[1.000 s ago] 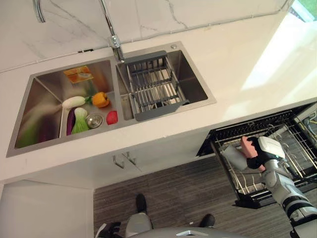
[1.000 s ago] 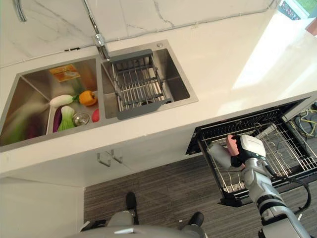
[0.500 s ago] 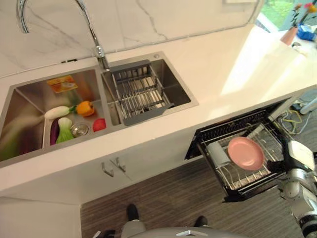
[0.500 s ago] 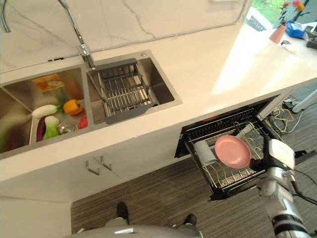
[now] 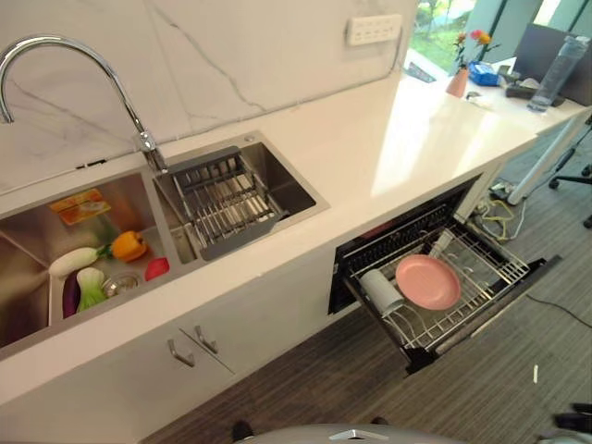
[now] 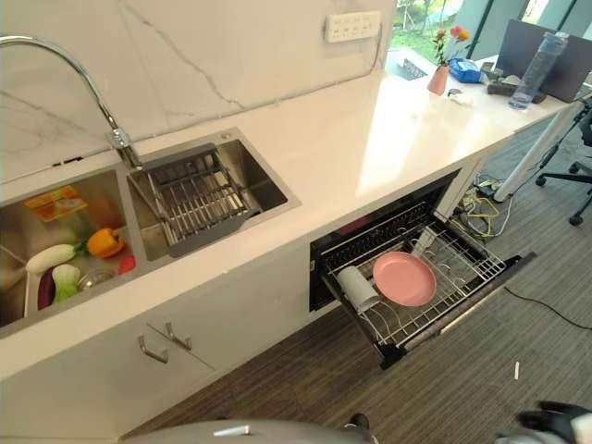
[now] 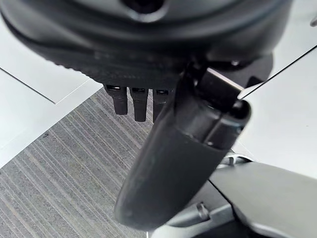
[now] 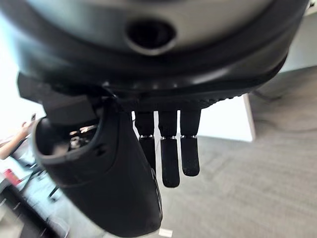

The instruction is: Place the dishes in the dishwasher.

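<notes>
A pink plate (image 5: 428, 281) lies in the pulled-out dishwasher rack (image 5: 487, 262), below the counter at the right. A white cup (image 5: 380, 289) rests on its side just left of the plate. Both hands are away from the rack. My right hand (image 8: 171, 158) hangs nearly closed over the grey carpet, fingers straight, holding nothing. A dark part of it shows at the lower right corner of the right eye view (image 6: 553, 422). My left hand (image 7: 140, 104) is open, fingers straight above the striped floor, with nothing in it.
The double sink (image 5: 55, 319) holds vegetables (image 5: 128, 246) in its left basin and a grey drying rack (image 5: 222, 205) in its right one, under a curved tap (image 5: 139, 139). A vase (image 5: 460, 81) and a bottle (image 5: 553, 72) stand far right. Cables (image 5: 495, 208) lie beside the dishwasher.
My right hand has let go of the pink plate, which now lies in the rack, and has drawn back to the lower right. The camera has risen and swung right.
</notes>
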